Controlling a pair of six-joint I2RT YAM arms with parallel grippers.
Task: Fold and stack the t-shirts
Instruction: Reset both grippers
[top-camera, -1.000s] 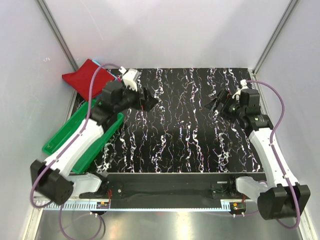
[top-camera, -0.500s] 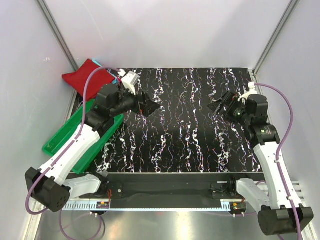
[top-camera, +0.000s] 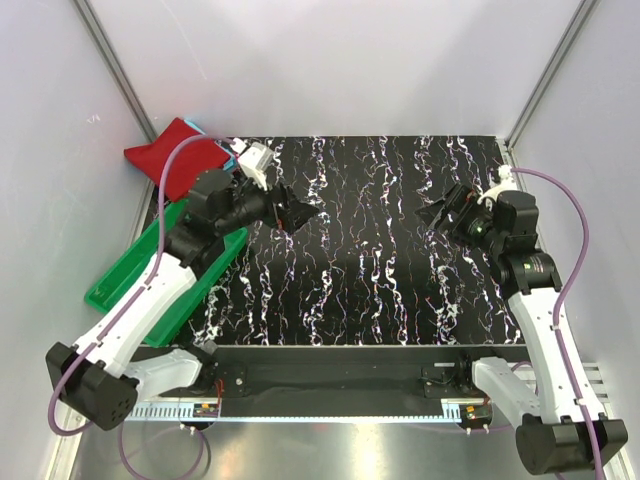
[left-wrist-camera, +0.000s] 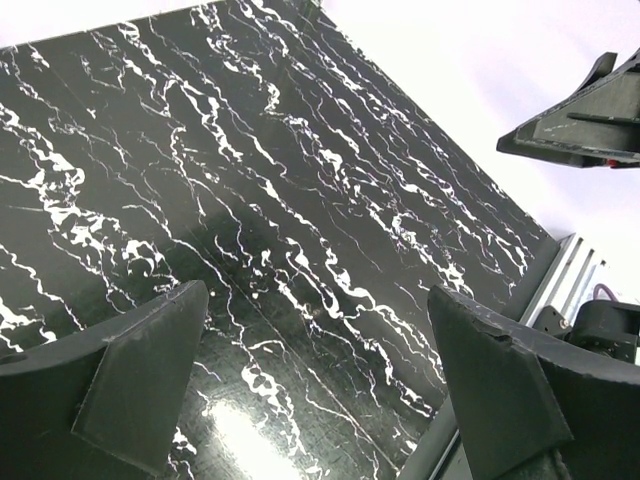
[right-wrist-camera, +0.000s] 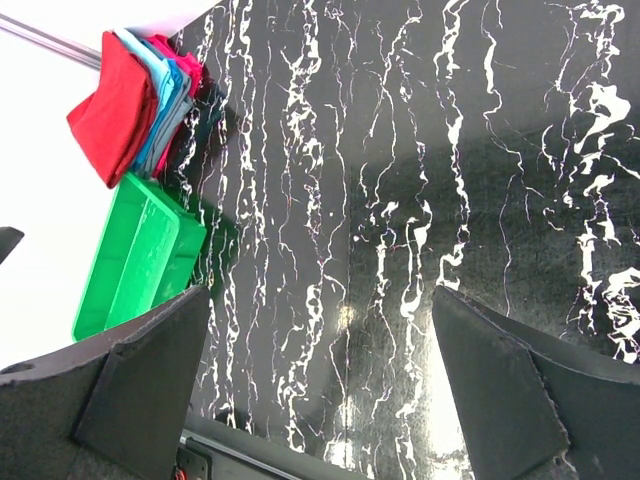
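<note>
Dark red t-shirt (top-camera: 172, 155) sits folded atop cyan-blue t-shirt (right-wrist-camera: 165, 100); left hand (top-camera: 300, 211) and right hand (top-camera: 437, 210) gape empty; task appears complete.

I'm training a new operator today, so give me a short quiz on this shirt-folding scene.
1. Fill in: the left gripper and right gripper are both ___.
2. True or false: the shirts lie far apart.
3. What sits beside the shirts? A tray; B bowl; C box.
Key: 1 open; 2 false; 3 A.
</note>
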